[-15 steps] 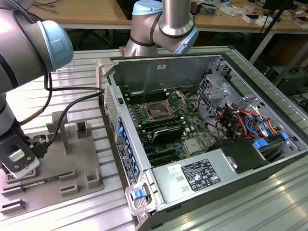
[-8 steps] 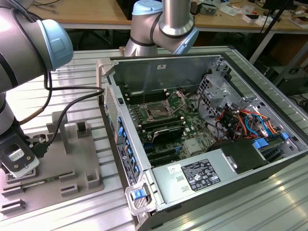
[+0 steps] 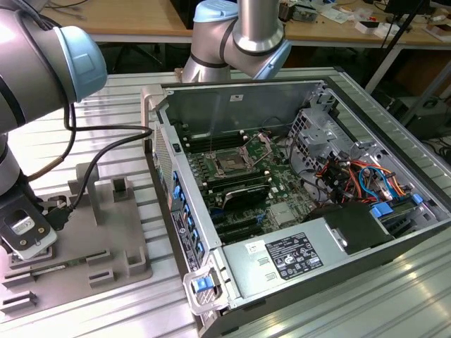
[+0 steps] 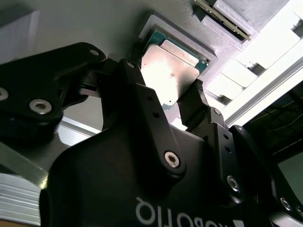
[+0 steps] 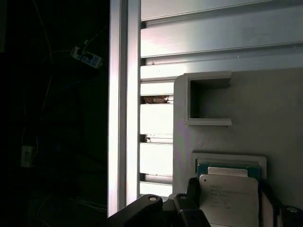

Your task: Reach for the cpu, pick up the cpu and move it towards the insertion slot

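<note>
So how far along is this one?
Done: the reach; the black gripper is down at the flat silvery square cpu on the grey fixture plate. In hand: the pick-up; the cpu is gripped but not yet lifted. Left: the carry to the metal-framed square insertion slot in the open computer case.

The arm folds down at the exterior view's left, elbow high and wrist low, so the gripper (image 3: 28, 246) points straight downward. In the second wrist view its two black fingers (image 4: 142, 109) press opposite edges of the cpu (image 4: 173, 71).
</note>
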